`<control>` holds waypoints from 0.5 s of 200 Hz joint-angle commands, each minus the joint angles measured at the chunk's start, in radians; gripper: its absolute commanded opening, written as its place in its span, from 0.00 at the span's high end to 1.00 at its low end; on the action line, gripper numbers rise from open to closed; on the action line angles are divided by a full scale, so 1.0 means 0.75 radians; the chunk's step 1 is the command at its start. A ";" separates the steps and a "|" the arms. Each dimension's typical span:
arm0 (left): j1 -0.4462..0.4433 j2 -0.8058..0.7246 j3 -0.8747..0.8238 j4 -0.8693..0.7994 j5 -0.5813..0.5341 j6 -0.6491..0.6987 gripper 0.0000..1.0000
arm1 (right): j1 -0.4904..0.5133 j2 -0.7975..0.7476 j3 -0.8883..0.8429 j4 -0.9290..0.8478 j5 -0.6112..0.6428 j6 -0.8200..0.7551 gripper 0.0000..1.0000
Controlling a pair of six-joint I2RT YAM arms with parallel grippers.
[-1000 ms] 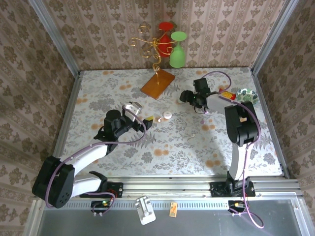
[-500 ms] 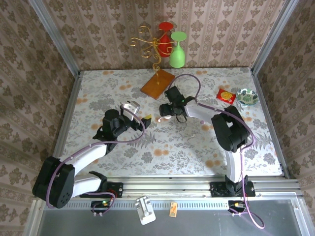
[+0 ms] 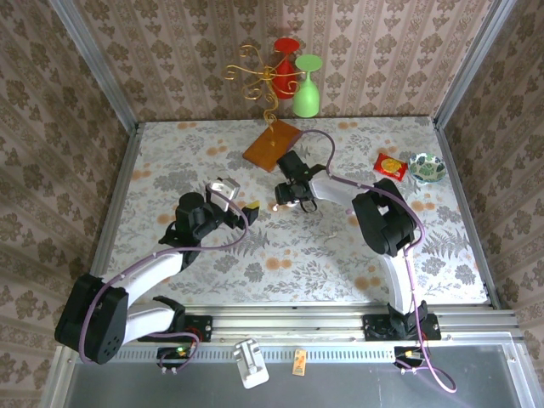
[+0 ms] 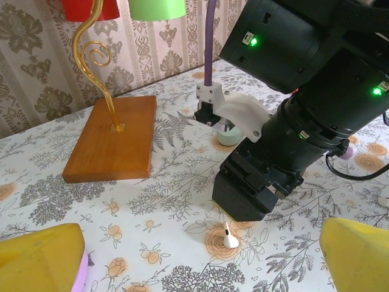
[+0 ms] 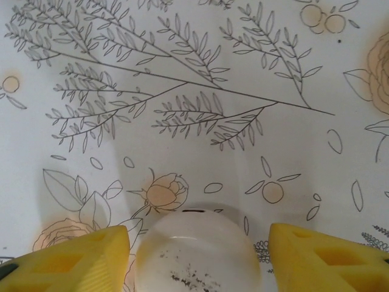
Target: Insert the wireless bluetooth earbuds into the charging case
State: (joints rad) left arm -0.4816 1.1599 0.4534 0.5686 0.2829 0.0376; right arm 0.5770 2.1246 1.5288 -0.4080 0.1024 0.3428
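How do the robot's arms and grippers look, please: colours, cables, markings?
The left arm and right arm have black joints, white links and purple cables. The left gripper and right gripper have yellow fingers. Green lights glow on the right wrist.

Your right arm (image 4: 292, 121) crowds the earbud (image 4: 230, 239) from behind; the table (image 4: 152, 243) before it lies open.

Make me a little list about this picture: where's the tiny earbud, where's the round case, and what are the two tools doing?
earbud: lying loose on the table, just ahead of the left tool
case: round, white, on the table between the right tool fingers
right tool: open, one finger on each side of the case
left tool: open, empty
behind them: wooden stand
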 commanded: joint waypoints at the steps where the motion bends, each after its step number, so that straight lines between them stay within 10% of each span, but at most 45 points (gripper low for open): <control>1: 0.012 -0.025 -0.015 0.034 -0.010 -0.032 0.00 | 0.012 -0.004 -0.010 -0.043 -0.004 -0.009 0.35; 100: 0.014 -0.031 -0.022 0.044 -0.011 -0.050 0.00 | 0.029 -0.010 -0.048 -0.081 0.045 -0.022 0.44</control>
State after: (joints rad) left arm -0.4805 1.1599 0.4519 0.5758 0.2832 0.0193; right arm 0.5915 2.1246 1.5097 -0.4381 0.1051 0.3382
